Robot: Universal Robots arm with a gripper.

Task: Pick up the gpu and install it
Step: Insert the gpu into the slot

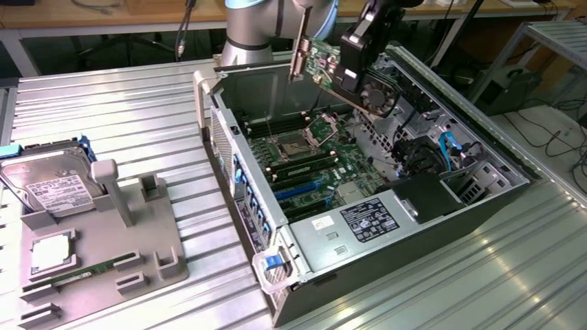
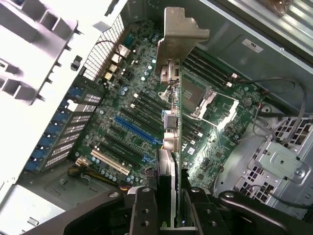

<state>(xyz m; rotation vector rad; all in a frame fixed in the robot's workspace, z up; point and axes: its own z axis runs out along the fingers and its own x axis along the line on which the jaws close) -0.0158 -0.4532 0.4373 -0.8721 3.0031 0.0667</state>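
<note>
Right, gripper [image 2: 171, 208] is clamped on the gpu [image 1: 328, 63]. Card hangs edge-on above the motherboard [image 2: 142, 112] inside the open case [image 1: 403, 227], silver bracket away from the fingers. I reckon that's so its edge faces the blue slot [image 2: 137, 129].

The Universal Robots arm [image 1: 246, 38] is showing silver-grey cylindrical segments topped by a pale blue joint cap, while its black gripper [image 2: 173, 200] is displaying two matte fingers [image 2: 141, 208] dotted with small round screws and flanked by curved black linkages.
</note>
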